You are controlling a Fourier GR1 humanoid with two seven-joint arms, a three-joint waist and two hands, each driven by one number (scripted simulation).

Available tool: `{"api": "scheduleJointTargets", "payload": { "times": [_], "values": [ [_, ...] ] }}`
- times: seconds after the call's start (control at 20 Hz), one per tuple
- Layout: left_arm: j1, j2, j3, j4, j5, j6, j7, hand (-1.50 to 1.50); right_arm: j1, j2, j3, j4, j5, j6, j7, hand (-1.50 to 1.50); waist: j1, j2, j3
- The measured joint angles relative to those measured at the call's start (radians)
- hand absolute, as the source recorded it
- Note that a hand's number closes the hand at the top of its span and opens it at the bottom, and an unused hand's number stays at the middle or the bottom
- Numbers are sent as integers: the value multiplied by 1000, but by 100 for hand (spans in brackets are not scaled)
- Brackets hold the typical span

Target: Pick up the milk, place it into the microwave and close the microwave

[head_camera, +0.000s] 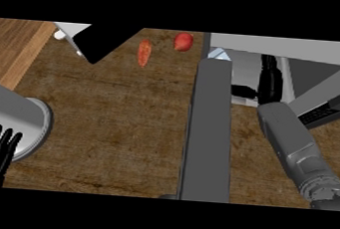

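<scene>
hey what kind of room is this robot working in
Probably a kitchen: a brown wooden counter, an open microwave with its door swung out, and two reddish vegetables lying near the back.

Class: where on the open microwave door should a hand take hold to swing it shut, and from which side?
Probably the microwave door near its free end nearest the robot, from its left face: it stands edge-on, and the right hand occupies the other side.

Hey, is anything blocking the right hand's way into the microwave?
Nothing visible does. The microwave door stands open, left of the right forearm, and the right hand reaches into the microwave. The milk itself can't be made out.
</scene>
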Motion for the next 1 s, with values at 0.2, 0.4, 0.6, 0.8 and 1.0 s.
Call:
{"api": "scheduleJointTargets", "payload": {
  "times": [0.2, 0.4, 0.6, 0.8, 1.0],
  "values": [
    [28, -6, -1, -15, 0, -6, -2, -150, 29, 7, -24, -17, -26, 88, -47, -150, -14, -6, 0],
    [53, -16, -11, -32, -16, -12, -15, -150, 70, 24, -49, -33, -52, 174, -102, -150, -30, -13, -1],
    [89, -21, -27, -61, -29, -28, -15, -150, 119, 48, -73, -44, -79, 240, -150, -150, -43, -19, -2],
    [101, -22, -61, -71, -31, -61, 2, -150, 173, 83, -84, -63, -99, 316, -191, -150, -63, -27, -3],
    [113, -33, -105, -90, -18, -97, 20, -150, 223, 109, -76, -85, -108, 430, -221, -150, -78, -33, -3]
  ]
}}
